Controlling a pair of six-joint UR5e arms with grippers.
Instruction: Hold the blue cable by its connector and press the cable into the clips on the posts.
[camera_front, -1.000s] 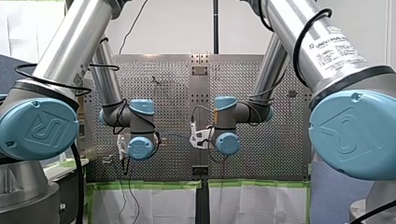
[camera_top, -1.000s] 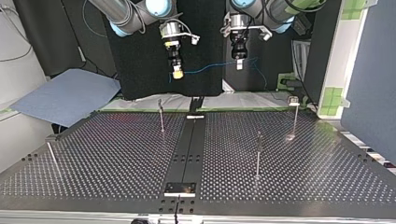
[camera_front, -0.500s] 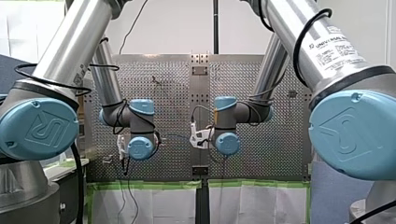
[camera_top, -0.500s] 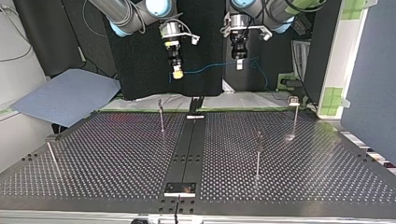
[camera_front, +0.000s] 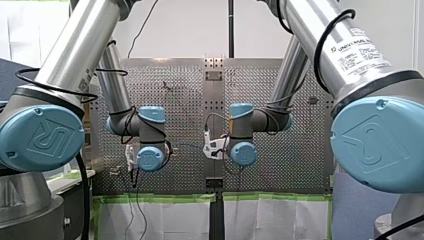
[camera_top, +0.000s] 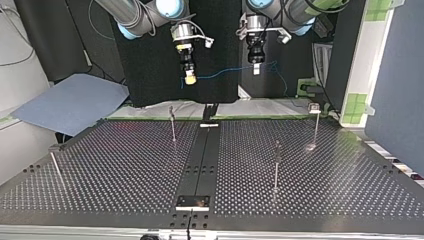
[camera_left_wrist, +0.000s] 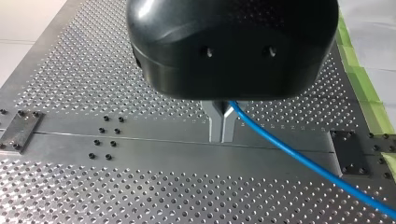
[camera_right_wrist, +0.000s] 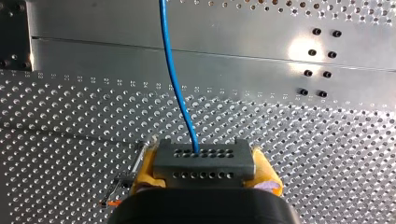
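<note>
In the top view my right gripper (camera_top: 190, 78), with yellow pads, hangs above the table's far edge. It is shut on a grey connector (camera_right_wrist: 205, 158) from which the blue cable (camera_right_wrist: 173, 74) leaves. The cable (camera_top: 225, 73) runs across to my left gripper (camera_top: 256, 68) at about the same height. In the left wrist view that gripper (camera_left_wrist: 222, 139) has its metal fingers shut on the cable (camera_left_wrist: 289, 151). Thin posts stand on the perforated table (camera_top: 125, 165): one (camera_top: 172, 122) below my right gripper, one (camera_top: 276, 165) nearer the camera, one (camera_top: 315, 122) at the right.
Another post (camera_top: 55, 167) leans at the top view's left edge. A smooth rail (camera_top: 200, 160) runs down the table's middle with a dark plate (camera_top: 192, 201) at its near end. A blue sheet (camera_top: 70, 102) lies off the table at the left. Green tape (camera_left_wrist: 359, 79) lines the edge.
</note>
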